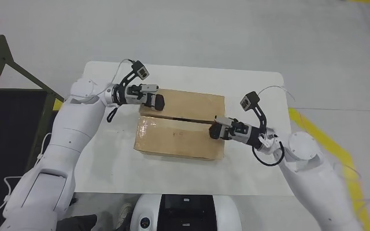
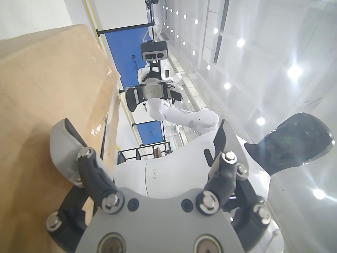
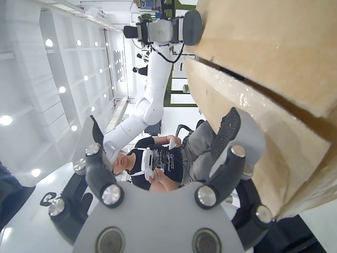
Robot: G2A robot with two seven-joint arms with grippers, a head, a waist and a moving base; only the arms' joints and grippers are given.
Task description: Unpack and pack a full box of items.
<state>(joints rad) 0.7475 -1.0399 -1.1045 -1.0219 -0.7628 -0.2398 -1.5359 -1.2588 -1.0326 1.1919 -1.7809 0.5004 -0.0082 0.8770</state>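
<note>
I see my left gripper [image 2: 184,132] with its two fingers [image 2: 64,146] spread wide apart. One finger lies against the brown cardboard box [image 2: 47,80]. The other finger has a black pad [image 2: 292,143] and sticks out into the air, well apart from the box. Shiny clear tape [image 2: 110,72] runs along the box's edge. Farther off, past the box, I see the right gripper [image 2: 153,97], its fingers apart too, with a small camera [image 2: 154,51] on a black stalk joined to it.

This is a big indoor hall, like a robotics test lab or a factory floor. The white ceiling [image 2: 276,14] is high with many round lamps [image 2: 294,72]. Blue partition panels [image 2: 123,40] stand behind. The smooth grey floor [image 1: 173,29] has a yellow line [image 1: 295,115], and there is a white bench [image 1: 248,167].
</note>
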